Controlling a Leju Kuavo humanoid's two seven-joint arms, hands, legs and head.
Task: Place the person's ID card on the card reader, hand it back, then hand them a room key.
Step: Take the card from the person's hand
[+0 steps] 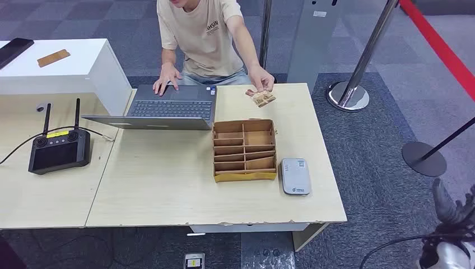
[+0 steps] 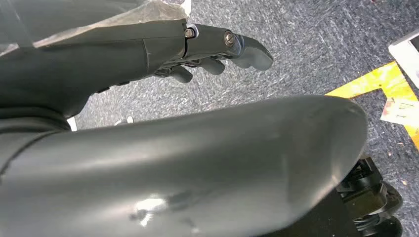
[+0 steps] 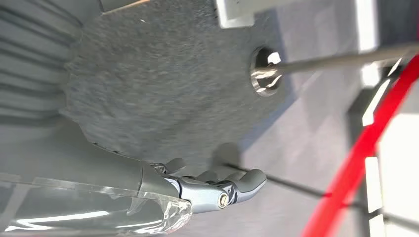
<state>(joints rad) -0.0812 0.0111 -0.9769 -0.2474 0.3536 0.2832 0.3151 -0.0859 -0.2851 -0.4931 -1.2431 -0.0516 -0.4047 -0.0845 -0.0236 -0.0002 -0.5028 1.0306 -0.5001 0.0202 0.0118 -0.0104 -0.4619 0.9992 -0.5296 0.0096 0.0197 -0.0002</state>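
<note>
On the far-left white counter (image 1: 84, 61) we see a dark phone (image 1: 14, 49) and a small wooden piece (image 1: 54, 57); below it, on the left table, a black remote controller (image 1: 59, 148) w/ two antennas. Our left hand (image 2: 217, 52) hangs over grey carpet, fingers loosely curled, nothing in it. On the main table (image 1: 162, 190) an open laptop (image 1: 168, 107) sits at the far edge; a person in a beige T-shirt (image 1: 204, 36) rests one hand on its keyboard. Their other hand (image 1: 262, 78) touches the ID card (image 1: 262, 98), lying flat on the table just behind the cardboard organizer (image 1: 244, 150). The organizer's compartments are empty. The grey card reader (image 1: 295, 176) lies just right of the organizer, near the table's front edge. Our right hand (image 3: 222, 185) hangs low, right of the table, over the carpet near a stanchion base (image 3: 266, 74), fingers slightly bent, holding nothing.
</note>
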